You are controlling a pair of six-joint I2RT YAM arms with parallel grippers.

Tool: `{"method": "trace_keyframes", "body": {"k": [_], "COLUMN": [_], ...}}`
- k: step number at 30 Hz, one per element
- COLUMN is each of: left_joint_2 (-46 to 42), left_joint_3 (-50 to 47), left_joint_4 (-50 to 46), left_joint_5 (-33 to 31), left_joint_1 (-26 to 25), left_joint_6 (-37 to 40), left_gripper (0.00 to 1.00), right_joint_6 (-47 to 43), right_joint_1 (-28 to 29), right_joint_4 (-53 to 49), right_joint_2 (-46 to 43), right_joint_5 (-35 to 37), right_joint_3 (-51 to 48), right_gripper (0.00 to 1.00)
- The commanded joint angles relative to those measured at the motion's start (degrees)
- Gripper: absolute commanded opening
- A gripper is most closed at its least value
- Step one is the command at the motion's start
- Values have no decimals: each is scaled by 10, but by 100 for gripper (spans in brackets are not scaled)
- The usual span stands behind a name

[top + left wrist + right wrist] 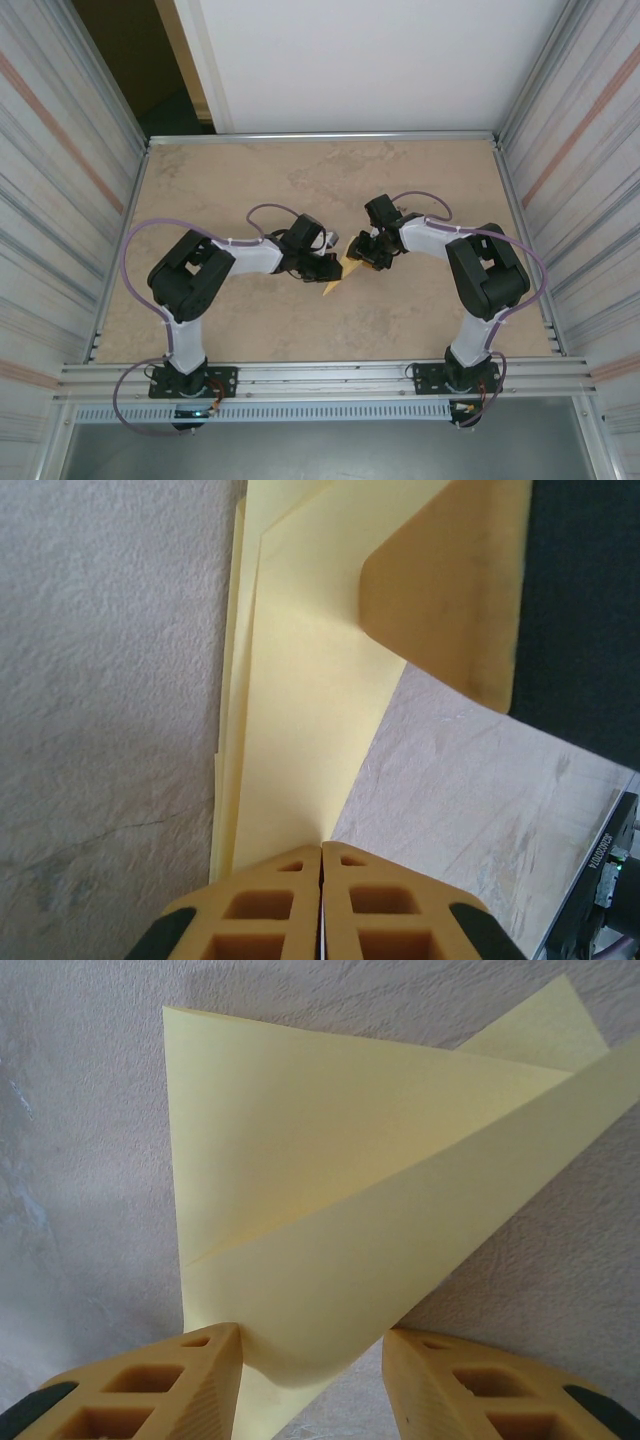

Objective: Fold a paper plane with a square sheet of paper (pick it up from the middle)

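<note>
Top view: flat, diffuse overhead light, table (250, 180) evenly bright, only faint soft shadows hugging the arms, dark doorway at 11 o'clock; side walls splay outward toward 9 and 3 o'clock (wide-angle distortion). Left wrist view: yellow paper (300, 710) bright and sharp, no glare, while the right gripper's finger (450, 590) at 1 o'clock is soft-focused and shaded. Right wrist view: paper evenly lit, soft grey shadow beneath it at 4 o'clock, that gripper's fingers (150, 1390) at 6 o'clock slightly blurred.
</note>
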Motion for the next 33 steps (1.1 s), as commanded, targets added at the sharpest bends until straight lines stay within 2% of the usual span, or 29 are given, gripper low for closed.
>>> {"method": "trace_keyframes", "body": {"k": [1,20,33], "left_joint_2": [9,18,-32], "left_joint_3": [8,2,-10], "left_joint_4": [-1,-10,33], "left_joint_5": [0,-13,22], "left_joint_1": [4,4,14], "left_joint_6": [9,4,-20], "left_gripper": [9,8,11], "right_joint_6": [-9,-12,-14], "right_joint_1": [22,22,24], "right_joint_4": [15,15,11], "right_joint_2": [107,113,124], "right_joint_5": [44,43,45], "right_joint_3": [-46,-44,-39], "right_gripper": [43,40,39]}}
